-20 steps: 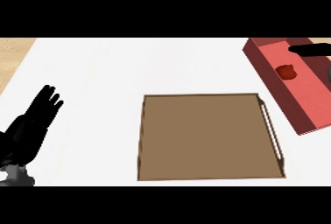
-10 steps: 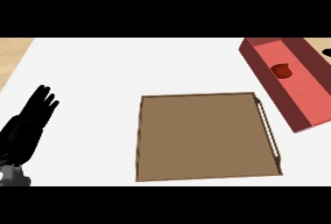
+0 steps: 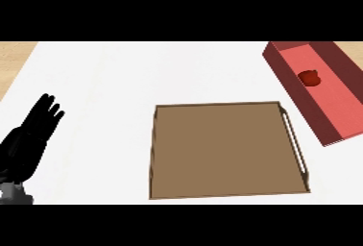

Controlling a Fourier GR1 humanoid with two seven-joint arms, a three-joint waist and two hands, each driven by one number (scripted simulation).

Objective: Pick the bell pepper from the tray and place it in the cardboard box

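Note:
A red bell pepper point(image 3: 309, 78) lies inside the long red box point(image 3: 332, 126) at the upper right of the head view. The brown tray point(image 3: 227, 150) sits in the middle of the white counter with nothing on it. My left hand point(image 3: 32, 137) rests at the lower left with its fingers straight and holds nothing. My right hand does not show in this view.
A strip of wooden surface point(image 3: 14, 57) borders the white counter at the upper left. Thin handles point(image 3: 296, 146) run along the tray's right side.
The right hand, seen above the red box one second ago, has drawn out of view past the right edge. The pepper stays in the box. The view has shifted slightly right.

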